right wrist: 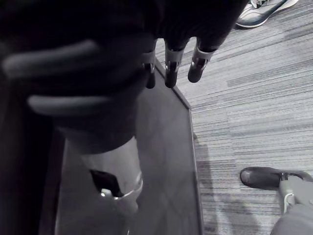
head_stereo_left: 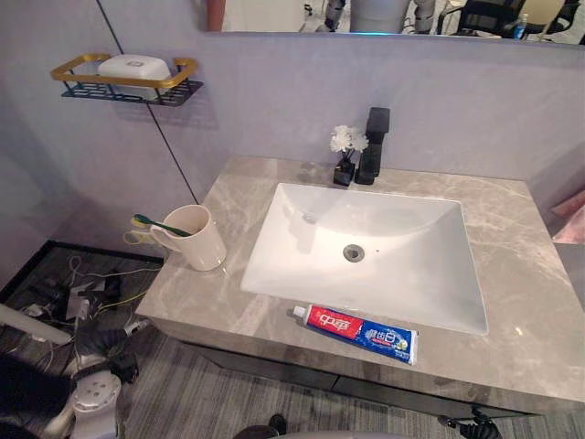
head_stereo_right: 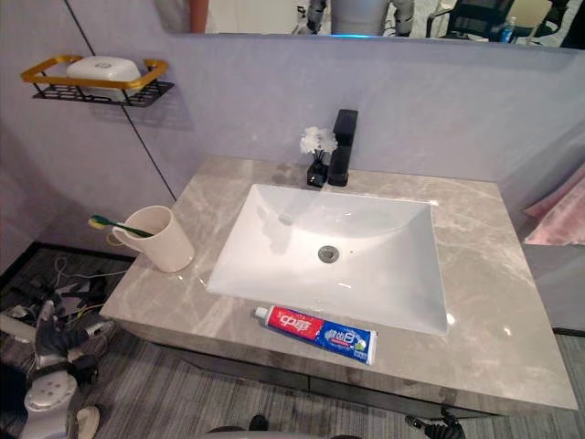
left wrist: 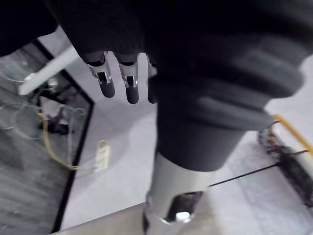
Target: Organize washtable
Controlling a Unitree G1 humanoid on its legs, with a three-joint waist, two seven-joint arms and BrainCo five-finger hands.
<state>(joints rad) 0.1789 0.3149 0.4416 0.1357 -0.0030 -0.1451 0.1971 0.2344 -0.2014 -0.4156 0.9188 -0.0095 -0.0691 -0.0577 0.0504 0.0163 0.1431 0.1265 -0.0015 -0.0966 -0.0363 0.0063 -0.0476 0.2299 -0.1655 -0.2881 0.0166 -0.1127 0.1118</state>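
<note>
The left hand (left wrist: 128, 84) hangs low by the tabletop's left end, fingers loose and holding nothing. The right hand (right wrist: 171, 72) hangs over the grey striped floor (right wrist: 254, 98), also relaxed and empty. On the grey marble tabletop (head_stereo_left: 521, 302), a toothpaste tube (head_stereo_left: 355, 333) lies along the front edge just before the white sink (head_stereo_left: 302, 265). Its label is red and blue with white lettering. Left of the sink stands a cream cup (head_stereo_left: 196, 240) with a green toothbrush (head_stereo_left: 160, 224) in it. A black tap (head_stereo_left: 373, 146) and a small flower vase (head_stereo_left: 345, 154) stand behind the sink. A wall shelf (head_stereo_left: 174, 84) holds soap (head_stereo_left: 135, 67).
</note>
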